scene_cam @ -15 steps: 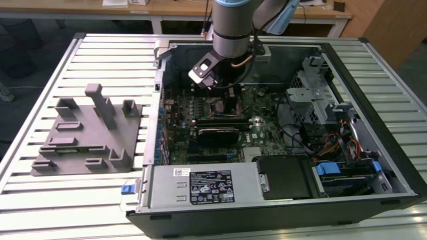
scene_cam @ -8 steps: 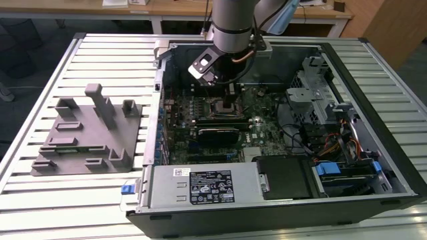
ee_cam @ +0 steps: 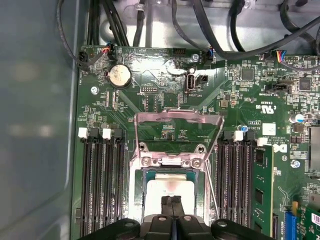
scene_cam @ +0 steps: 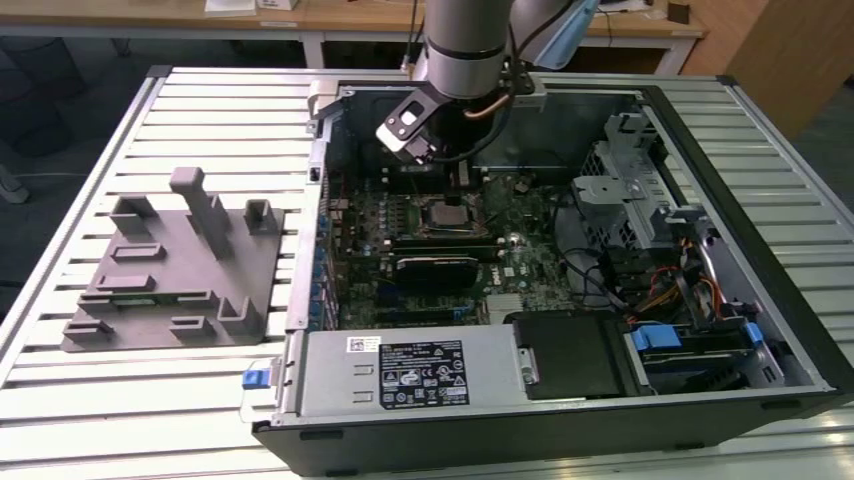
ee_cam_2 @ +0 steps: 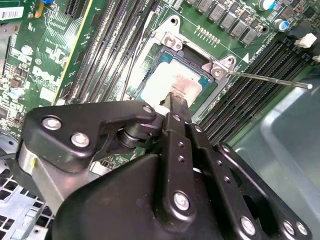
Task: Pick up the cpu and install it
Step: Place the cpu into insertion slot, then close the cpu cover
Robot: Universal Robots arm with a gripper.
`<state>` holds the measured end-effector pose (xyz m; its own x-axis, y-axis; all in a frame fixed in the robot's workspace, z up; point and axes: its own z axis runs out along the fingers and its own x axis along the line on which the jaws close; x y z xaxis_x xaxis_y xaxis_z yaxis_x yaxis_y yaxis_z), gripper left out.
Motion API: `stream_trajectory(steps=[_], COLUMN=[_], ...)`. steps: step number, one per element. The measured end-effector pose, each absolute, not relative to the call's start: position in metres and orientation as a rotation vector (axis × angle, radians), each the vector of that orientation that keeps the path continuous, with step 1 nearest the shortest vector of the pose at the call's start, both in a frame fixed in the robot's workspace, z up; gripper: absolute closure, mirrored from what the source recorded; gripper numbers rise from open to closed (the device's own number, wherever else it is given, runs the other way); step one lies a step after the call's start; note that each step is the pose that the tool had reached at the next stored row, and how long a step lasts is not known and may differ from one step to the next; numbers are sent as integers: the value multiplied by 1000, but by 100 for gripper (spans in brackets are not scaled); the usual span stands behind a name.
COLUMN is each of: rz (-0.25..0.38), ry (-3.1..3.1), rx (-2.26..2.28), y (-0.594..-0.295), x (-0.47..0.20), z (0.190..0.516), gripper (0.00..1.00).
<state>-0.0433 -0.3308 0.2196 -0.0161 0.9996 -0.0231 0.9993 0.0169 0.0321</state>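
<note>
Cpu point(ee_cam: 159, 192): lies flat in the motherboard socket point(ee_cam: 136, 200), silvery top facing up. It is square, with no long axis, and its edges run parallel to the socket's.
Hand point(ee_cam: 171, 199): clenched and empty, tips at the cpu's top; I cannot tell whether they touch.
Load plate point(ee_cam: 177, 116): swung open.

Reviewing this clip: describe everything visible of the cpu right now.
The cpu is a flat square chip with a silvery-white metal top and a thin darker rim. It lies level in the motherboard socket, whose load plate stands raised. The gripper, jaws together, is over its centre; whether it touches the chip cannot be told.
</note>
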Motion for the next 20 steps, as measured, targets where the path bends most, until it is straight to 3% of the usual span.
stream_trajectory(steps=[20], rz=[10], ry=[2212], rx=[2176], y=[-331], x=[-43], z=[231], gripper=[89])
